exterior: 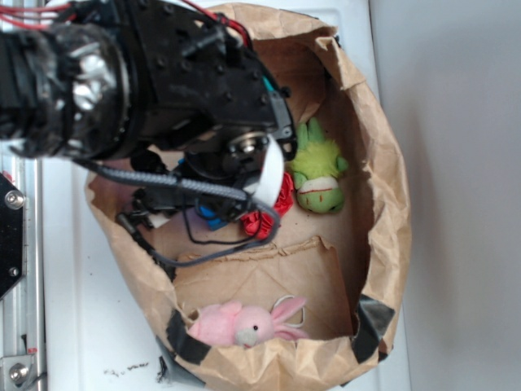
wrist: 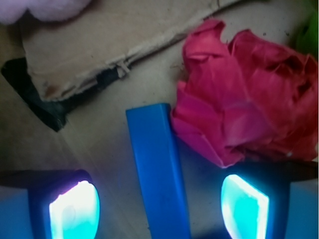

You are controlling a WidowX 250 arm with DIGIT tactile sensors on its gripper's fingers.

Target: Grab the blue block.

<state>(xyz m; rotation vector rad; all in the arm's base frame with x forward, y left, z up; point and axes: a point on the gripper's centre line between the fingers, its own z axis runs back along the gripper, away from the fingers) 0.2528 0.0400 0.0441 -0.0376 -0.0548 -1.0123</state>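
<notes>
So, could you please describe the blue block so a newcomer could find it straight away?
Look inside the crumpled brown paper bag, under the robot's arm. Beside the red fabric flower lies the blue block, between the fingers of the open pincer. It is the only hard, straight-edged bar among soft toys.

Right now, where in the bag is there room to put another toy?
Bare floor lies between the green toy and the pink bunny, on the cardboard flap. It is crowded around the blue block, beside the red flower.
</notes>
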